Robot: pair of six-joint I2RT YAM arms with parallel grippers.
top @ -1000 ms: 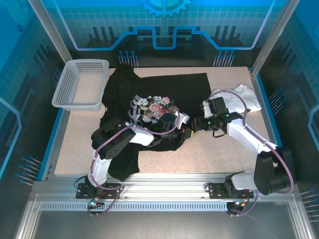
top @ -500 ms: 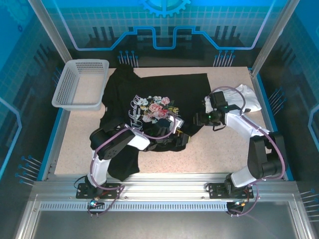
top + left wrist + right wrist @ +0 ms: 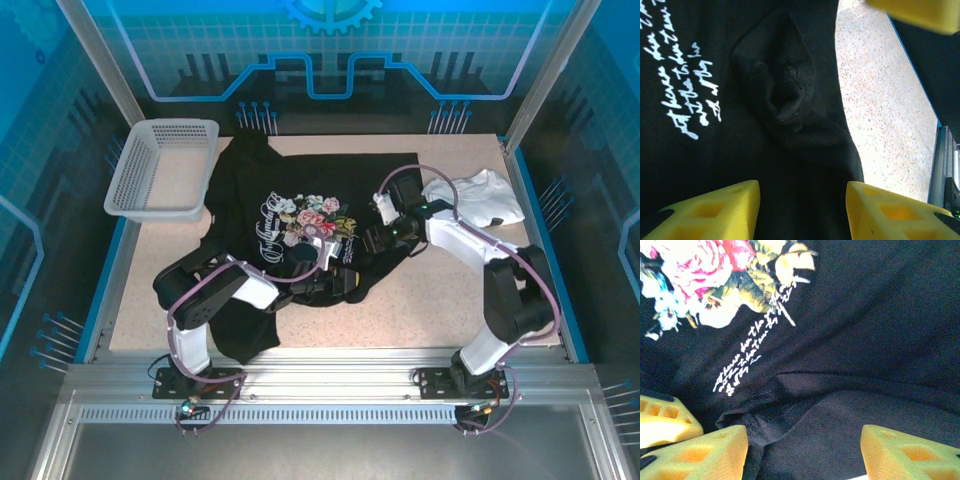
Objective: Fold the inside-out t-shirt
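We're looking at a robotics lab test cell: a left arm (image 3: 205, 295) and a right arm (image 3: 505, 300) bolted to a slotted metal rail (image 3: 320, 385) at the edge of a speckled table (image 3: 440, 300), boxed in by blue grid-patterned panels (image 3: 200, 45) bearing a gear emblem (image 3: 330, 12).

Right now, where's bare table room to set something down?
Widest patch: the speckled table's near-right corner, between the black floral-print cloth t-shirt, the right arm and the front edge. A strip lies between the grey plastic basket and that edge. Crowded: the centre, left tool and right tool over the shirt.
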